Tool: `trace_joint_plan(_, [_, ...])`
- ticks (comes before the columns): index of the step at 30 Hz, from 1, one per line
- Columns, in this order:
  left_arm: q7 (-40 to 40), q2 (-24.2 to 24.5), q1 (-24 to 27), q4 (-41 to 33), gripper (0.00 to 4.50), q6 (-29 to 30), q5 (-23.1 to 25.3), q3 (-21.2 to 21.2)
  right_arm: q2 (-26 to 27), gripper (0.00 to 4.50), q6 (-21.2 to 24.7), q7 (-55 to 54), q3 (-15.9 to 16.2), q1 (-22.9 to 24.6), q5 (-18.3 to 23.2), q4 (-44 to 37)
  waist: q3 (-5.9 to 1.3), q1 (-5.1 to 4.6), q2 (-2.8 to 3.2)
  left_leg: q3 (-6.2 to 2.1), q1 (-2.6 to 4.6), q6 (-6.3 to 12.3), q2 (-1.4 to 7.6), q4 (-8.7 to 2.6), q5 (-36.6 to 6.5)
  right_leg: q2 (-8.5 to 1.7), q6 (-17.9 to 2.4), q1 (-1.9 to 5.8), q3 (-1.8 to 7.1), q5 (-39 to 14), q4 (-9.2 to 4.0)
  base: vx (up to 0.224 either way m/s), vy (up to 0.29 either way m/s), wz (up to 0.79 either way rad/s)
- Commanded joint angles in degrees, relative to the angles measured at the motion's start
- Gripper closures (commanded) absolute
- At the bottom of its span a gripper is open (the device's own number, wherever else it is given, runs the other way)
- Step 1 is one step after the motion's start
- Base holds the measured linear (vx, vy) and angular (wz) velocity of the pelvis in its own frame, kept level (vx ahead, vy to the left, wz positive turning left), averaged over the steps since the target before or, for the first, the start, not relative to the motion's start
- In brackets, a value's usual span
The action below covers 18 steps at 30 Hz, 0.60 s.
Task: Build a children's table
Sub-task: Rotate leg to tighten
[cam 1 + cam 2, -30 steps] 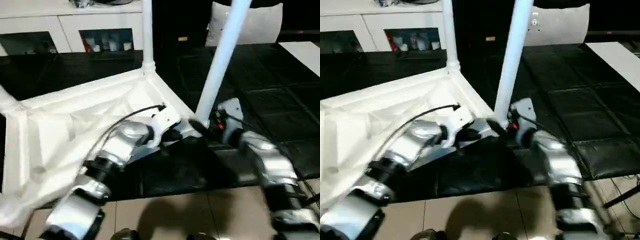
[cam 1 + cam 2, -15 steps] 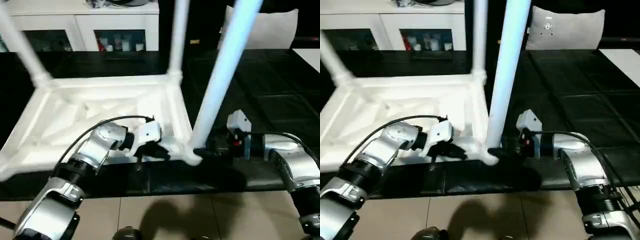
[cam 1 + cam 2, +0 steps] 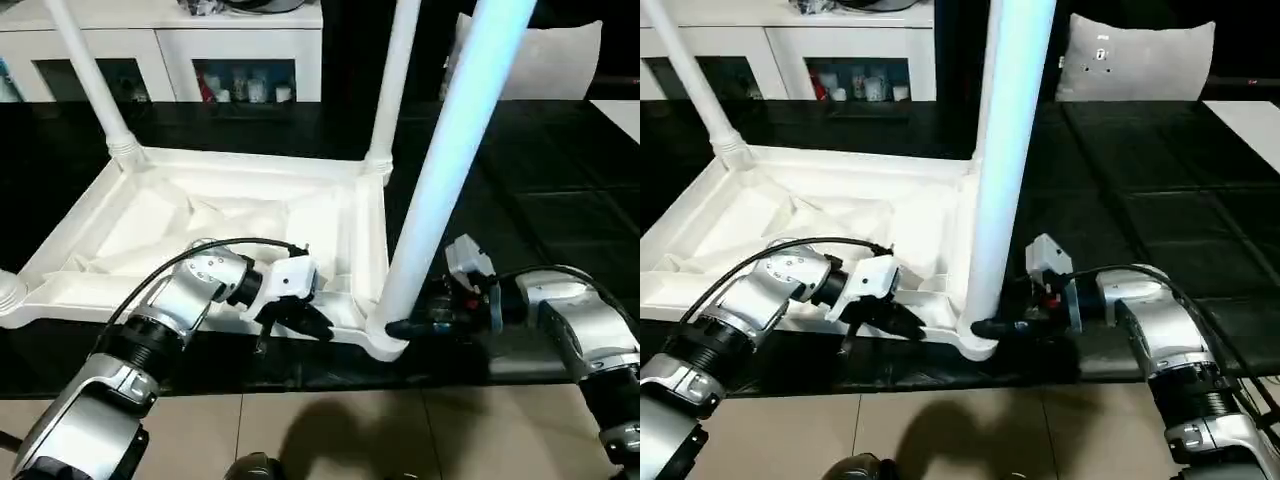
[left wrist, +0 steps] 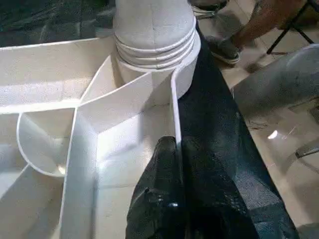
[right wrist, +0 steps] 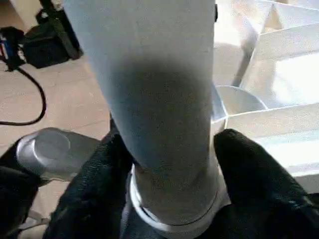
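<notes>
At centre frame, the upturned children's table (image 3: pixel 230 225) is pinched at its near rim by the clenched left hand (image 3: pixel 305 318), while its near-right leg (image 3: pixel 440 170) is grasped at the base by the right hand (image 3: pixel 400 327).

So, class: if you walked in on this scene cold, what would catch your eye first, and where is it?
The upturned white table top lies ribbed side up on the black mat, legs pointing up. The nearest leg rises tall at its front corner, the right gripper closed around its base. The left gripper pinches the front rim beside it.
</notes>
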Motion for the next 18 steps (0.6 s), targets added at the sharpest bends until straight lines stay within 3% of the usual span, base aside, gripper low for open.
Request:
trace_joint_plan(1, [-2.8,-0.1,-1.4,-1.6,4.5,-1.9,-0.5,-1.4,-0.7,2.03,1.1,1.7,0.8,-0.7,1.0,-1.0,-4.38,-0.23,-0.93,-1.37,2.0,3.03,3.49,-4.03,-13.2,-3.45,-14.1,2.21,1.88,-12.9,-3.94,0.0,0.0,0.0])
trace_joint_plan(6, [-3.5,-0.1,-1.5,-1.4,4.5,-1.3,-0.8,-1.1,-0.8,2.43,2.8,2.6,0.9,-0.1,2.3,-2.0,-4.36,-0.15,-0.86,-1.44,2.01,2.45,3.52,-4.13,-13.4,-3.45,-13.8,2.2,1.92,-13.7,-3.99,0.0,0.0,0.0])
trace_joint_plan(14, [1.6,-2.1,-1.4,-1.6,4.5,3.9,-1.2,1.0,1.5,2.53,6.4,-1.9,-1.0,3.0,4.3,-6.1,-4.41,0.18,-0.73,-1.35,2.1,2.52,3.53,-4.06,-12.7,-3.4,-14.2,2.17,1.97,-12.0,-3.87,0.0,0.0,0.0])
trace_joint_plan(17, [5.0,-3.6,-1.4,-2.2,4.5,6.6,-1.1,1.9,3.5,2.54,7.7,-6.8,-2.3,3.3,4.0,-6.6,-4.24,0.06,-0.73,-1.51,2.16,1.39,3.4,-4.23,-15.0,-3.54,-13.3,2.09,1.9,-16.2,-4.27,0.0,0.0,0.0])
trace_joint_plan(18, [8.7,-5.4,-1.5,-3.0,4.5,9.0,-0.9,2.5,6.3,2.54,7.4,-13.4,-3.5,3.3,2.6,-6.3,-4.15,-0.13,-0.77,-1.64,2.13,0.81,3.36,-4.36,-15.8,-3.61,-12.6,2.11,1.9,-18.3,-4.47,0.0,0.0,0.0])
